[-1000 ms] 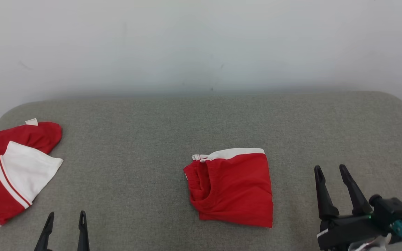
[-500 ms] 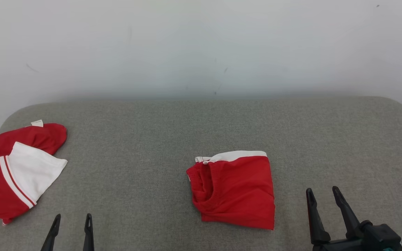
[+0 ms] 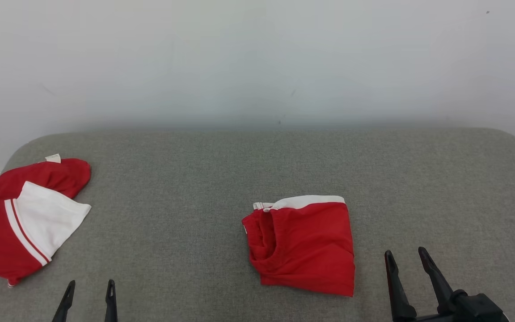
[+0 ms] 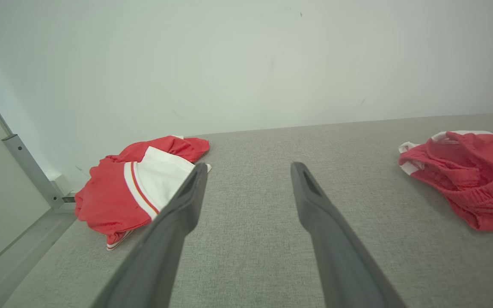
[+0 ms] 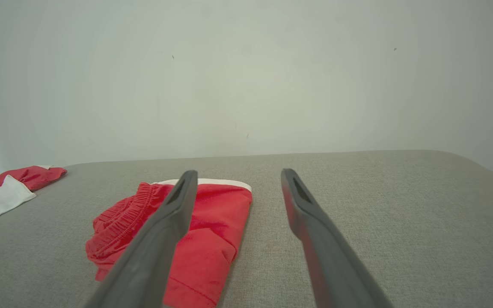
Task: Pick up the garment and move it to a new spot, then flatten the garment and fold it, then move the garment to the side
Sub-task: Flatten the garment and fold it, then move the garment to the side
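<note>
Head view: folded red garment (image 3: 302, 246) right of centre on grey pad (image 3: 186, 179), well apart from every edge. Open grey stretch toward second red-and-white garment (image 3: 25, 219) at left edge. Left gripper (image 3: 91, 282) and right gripper (image 3: 405, 251) spread wide, empty, near front edge.

A bare, lab-like room: grey fabric-covered surface (image 3: 257, 156) against a plain white wall (image 3: 257, 58).

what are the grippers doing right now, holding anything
left gripper: open, holding nothing
right gripper: open, holding nothing, clear of the folded red garment
</note>
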### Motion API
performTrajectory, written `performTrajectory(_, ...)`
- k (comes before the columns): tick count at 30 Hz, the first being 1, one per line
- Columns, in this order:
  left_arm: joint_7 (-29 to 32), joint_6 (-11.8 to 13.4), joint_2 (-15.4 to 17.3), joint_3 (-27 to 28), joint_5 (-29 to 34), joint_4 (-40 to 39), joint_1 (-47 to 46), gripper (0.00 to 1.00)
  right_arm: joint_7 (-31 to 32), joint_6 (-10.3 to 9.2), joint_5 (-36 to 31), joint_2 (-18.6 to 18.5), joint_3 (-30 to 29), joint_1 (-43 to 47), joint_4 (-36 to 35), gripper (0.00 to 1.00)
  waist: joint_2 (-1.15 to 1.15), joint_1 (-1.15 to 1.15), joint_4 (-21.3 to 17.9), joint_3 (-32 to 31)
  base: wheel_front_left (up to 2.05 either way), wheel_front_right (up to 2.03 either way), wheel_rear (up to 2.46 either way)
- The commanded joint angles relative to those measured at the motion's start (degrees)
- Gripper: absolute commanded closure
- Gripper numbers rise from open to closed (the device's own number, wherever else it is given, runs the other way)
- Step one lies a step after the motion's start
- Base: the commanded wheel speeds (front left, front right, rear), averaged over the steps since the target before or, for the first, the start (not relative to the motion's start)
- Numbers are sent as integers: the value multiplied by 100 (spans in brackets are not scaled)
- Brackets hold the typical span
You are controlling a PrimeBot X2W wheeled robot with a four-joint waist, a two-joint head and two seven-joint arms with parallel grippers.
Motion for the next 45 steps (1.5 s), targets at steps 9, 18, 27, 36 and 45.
performTrajectory(9,-18,76,56,22,8,-2,56,0,-26,-14,-118,51,-35,39,128,0,0,0,32,10,0,0,0)
performTrajectory(18,-18,110,67,12,-34,-9,69,0,-26,-14,-137,60,-27,28,169,0,0,0,32,21,0,0,0)
performTrajectory(27,-18,130,78,-11,-57,-23,61,0,-26,-14,-142,58,-27,19,209,0,0,0,42,30,0,0,0)
performTrajectory(36,-18,140,73,-42,-77,-23,64,0,-26,-14,-141,61,-66,34,268,0,0,0,73,34,0,0,0)
performTrajectory(45,-18,153,29,-88,-93,-51,58,0,-8,-14,-188,-64,30,-382,708,0,0,0,134,96,0,0,0)
